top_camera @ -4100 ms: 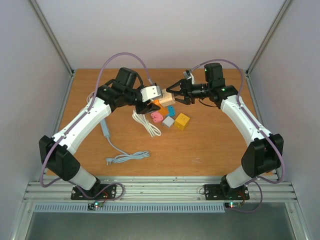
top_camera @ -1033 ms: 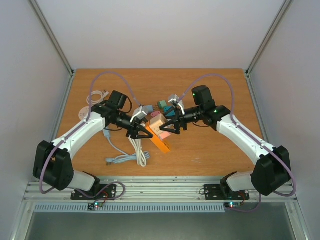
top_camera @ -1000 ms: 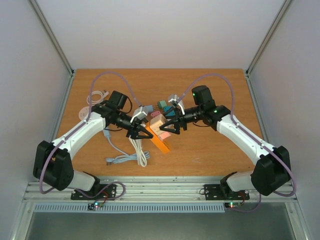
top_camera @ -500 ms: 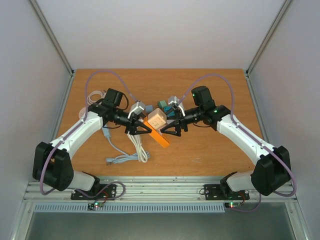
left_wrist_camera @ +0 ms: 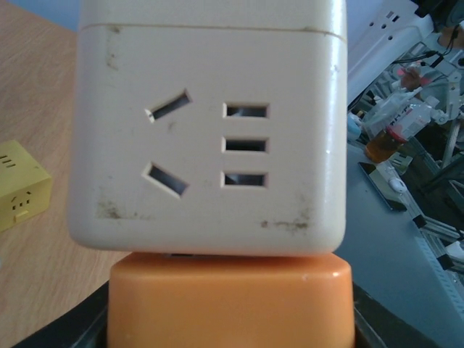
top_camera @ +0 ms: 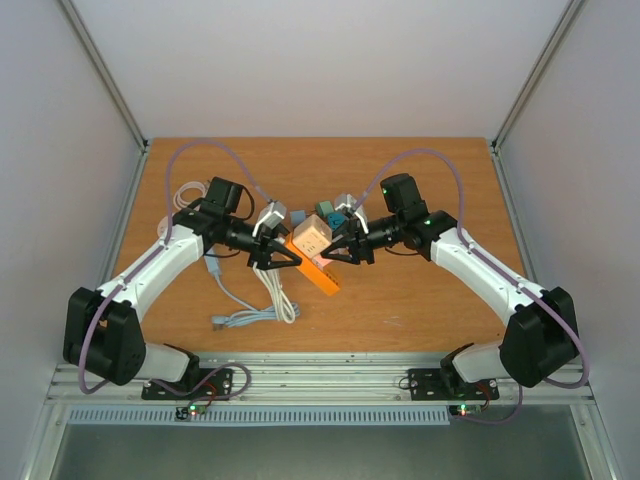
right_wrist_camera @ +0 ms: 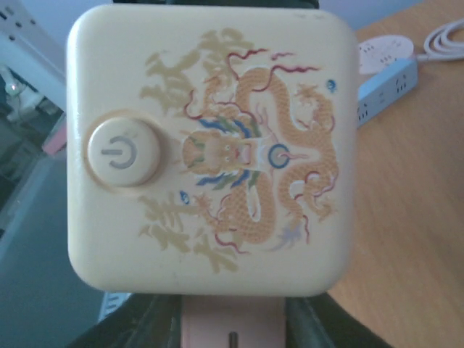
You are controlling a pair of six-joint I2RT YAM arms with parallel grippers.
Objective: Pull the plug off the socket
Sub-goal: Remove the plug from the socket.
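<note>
Near edge: your arm bases [top_camera: 190, 383] sit on a metal rail [top_camera: 320, 372].
Table [top_camera: 420, 310]: open wood at your right; white cable [top_camera: 272, 300] left.
Centre: left gripper [top_camera: 288, 258] clamps the orange block [top_camera: 322, 276] against the cream socket cube [top_camera: 312, 237]; right gripper [top_camera: 336, 252] grips its pink piece [right_wrist_camera: 232, 330].
Far: white walls [top_camera: 320, 70] enclose three sides.

cream dragon-printed socket cube [right_wrist_camera: 210, 152], orange strip [left_wrist_camera: 230, 301]
</note>
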